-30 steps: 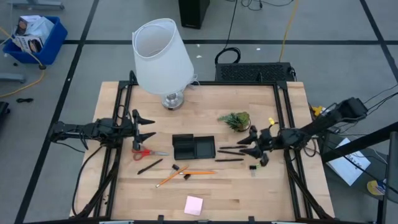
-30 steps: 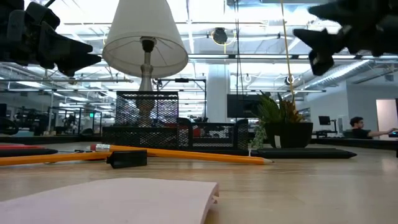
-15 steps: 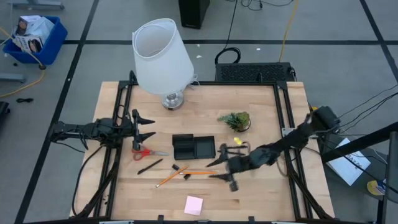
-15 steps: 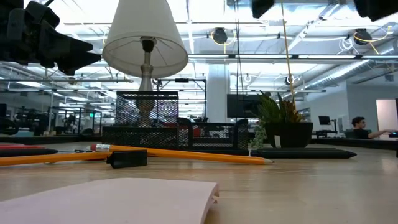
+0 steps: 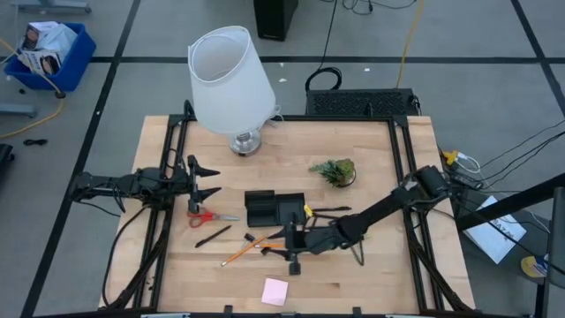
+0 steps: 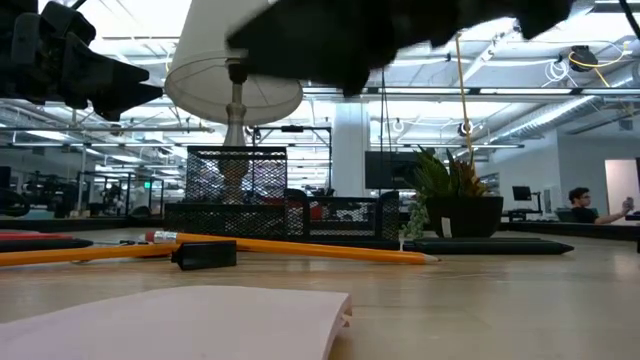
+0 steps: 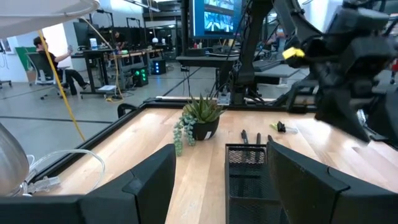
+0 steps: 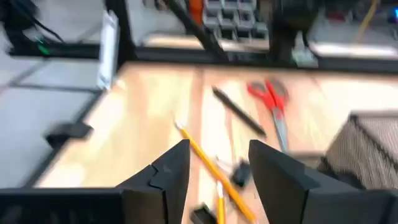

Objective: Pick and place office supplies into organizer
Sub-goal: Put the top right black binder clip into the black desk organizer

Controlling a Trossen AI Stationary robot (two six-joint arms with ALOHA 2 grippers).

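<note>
The black organizer (image 5: 275,209) stands mid-table. Left of it lie the red-handled scissors (image 5: 210,216) and a black pen (image 5: 213,236). Two pencils (image 5: 252,248) and small black bits lie in front of it, the pink sticky-note pad (image 5: 274,291) lies near the front edge, and more pens (image 5: 333,212) lie to its right. My right gripper (image 5: 288,248) hovers open above the pencils' right ends; past its fingers the right wrist view shows the pencils (image 8: 205,163) and scissors (image 8: 273,102). My left gripper (image 5: 208,181) waits open at the left, pointing level toward the organizer (image 7: 249,171).
A big white lamp (image 5: 231,84) stands at the far left of the table and a small green plant (image 5: 334,171) at the far right of the organizer. Black frame rails (image 5: 163,230) run along both side edges. Bare wood lies around the pad.
My right gripper has swept from the table's right side, over the pens, toward the left and slightly toward the near edge. It now hangs above the pencils' right ends and has rolled on the way. Nothing on the table has moved.
</note>
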